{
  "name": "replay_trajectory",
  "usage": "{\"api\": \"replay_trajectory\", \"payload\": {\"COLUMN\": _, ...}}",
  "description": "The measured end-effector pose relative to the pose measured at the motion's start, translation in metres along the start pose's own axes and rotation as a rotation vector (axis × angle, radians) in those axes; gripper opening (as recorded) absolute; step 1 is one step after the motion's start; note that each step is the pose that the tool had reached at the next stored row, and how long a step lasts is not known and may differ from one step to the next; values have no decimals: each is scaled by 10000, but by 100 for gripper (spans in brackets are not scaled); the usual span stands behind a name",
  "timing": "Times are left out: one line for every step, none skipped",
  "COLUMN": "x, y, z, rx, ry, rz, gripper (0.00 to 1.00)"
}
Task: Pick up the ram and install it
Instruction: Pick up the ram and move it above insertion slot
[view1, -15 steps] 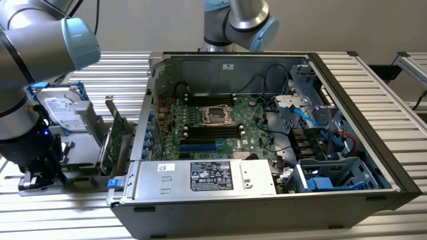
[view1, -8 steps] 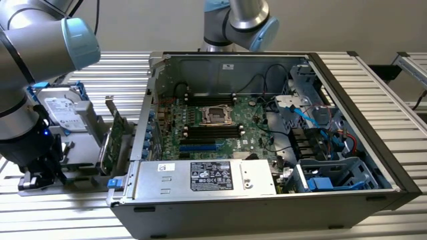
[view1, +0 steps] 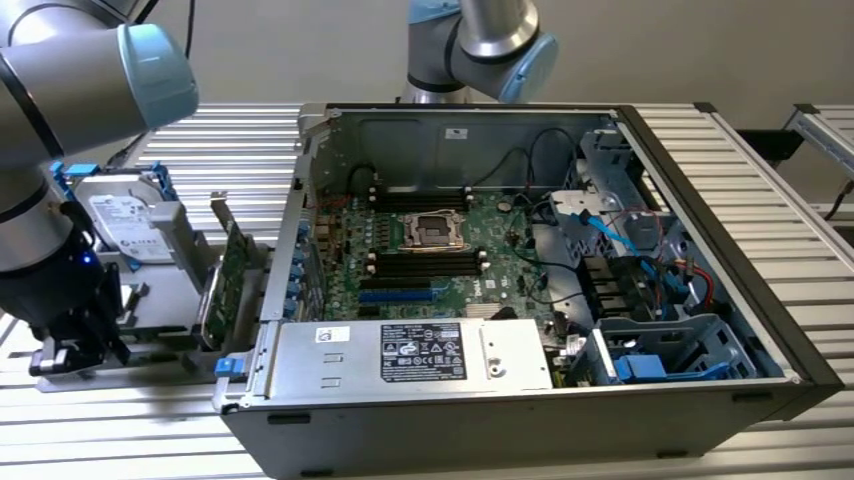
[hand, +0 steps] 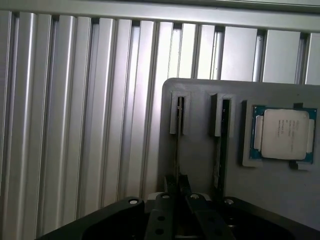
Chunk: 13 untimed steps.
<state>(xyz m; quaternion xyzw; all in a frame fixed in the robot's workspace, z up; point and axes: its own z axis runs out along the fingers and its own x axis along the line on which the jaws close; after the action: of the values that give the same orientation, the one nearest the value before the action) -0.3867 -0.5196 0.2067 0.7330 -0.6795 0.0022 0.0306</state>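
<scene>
Two fingers of the hand (hand: 177, 183) clamp the ram (hand: 178, 145), edge-on in its grey tray (hand: 199, 165)

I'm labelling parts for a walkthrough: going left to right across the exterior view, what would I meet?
hard drive → expansion card standing on edge → CPU socket → drive cage

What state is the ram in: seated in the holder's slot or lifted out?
Seated: the ram stands on edge in the grey holder's slot, with the gripper closed on it.
</scene>
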Motion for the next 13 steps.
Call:
{"api": "replay_trajectory", "payload": {"x": 1, "y": 0, "z": -22, "rx": -2, "ry": -1, "rz": 10, "gripper": 14}}
{"api": "replay_trajectory", "payload": {"x": 2, "y": -1, "z": -46, "rx": -4, "ry": -1, "rz": 18, "gripper": 14}}
{"api": "replay_trajectory", "payload": {"x": 3, "y": 0, "z": -70, "rx": -6, "ry": -1, "rz": 26, "gripper": 14}}
{"api": "replay_trajectory", "payload": {"x": 4, "y": 0, "z": -95, "rx": -6, "ry": -2, "rz": 32, "gripper": 14}}
{"api": "replay_trajectory", "payload": {"x": 6, "y": 0, "z": -123, "rx": -8, "ry": -2, "rz": 36, "gripper": 14}}
{"api": "replay_trajectory", "payload": {"x": 7, "y": 0, "z": -151, "rx": -8, "ry": -2, "rz": 40, "gripper": 14}}
{"api": "replay_trajectory", "payload": {"x": 9, "y": 1, "z": -182, "rx": -10, "ry": -2, "rz": 43, "gripper": 14}}
{"api": "replay_trajectory", "payload": {"x": 10, "y": 2, "z": -217, "rx": -10, "ry": -3, "rz": 46, "gripper": 14}}
{"api": "replay_trajectory", "payload": {"x": 12, "y": 2, "z": -262, "rx": -12, "ry": -3, "rz": 49, "gripper": 14}}
{"api": "replay_trajectory", "payload": {"x": 14, "y": 3, "z": -302, "rx": -15, "ry": -3, "rz": 51, "gripper": 14}}
{"api": "replay_trajectory", "payload": {"x": 16, "y": 4, "z": -344, "rx": -20, "ry": -3, "rz": 54, "gripper": 14}}
{"api": "replay_trajectory", "payload": {"x": 18, "y": 4, "z": -385, "rx": -24, "ry": -4, "rz": 56, "gripper": 14}}
{"api": "replay_trajectory", "payload": {"x": 20, "y": 4, "z": -429, "rx": -30, "ry": -5, "rz": 58, "gripper": 14}}
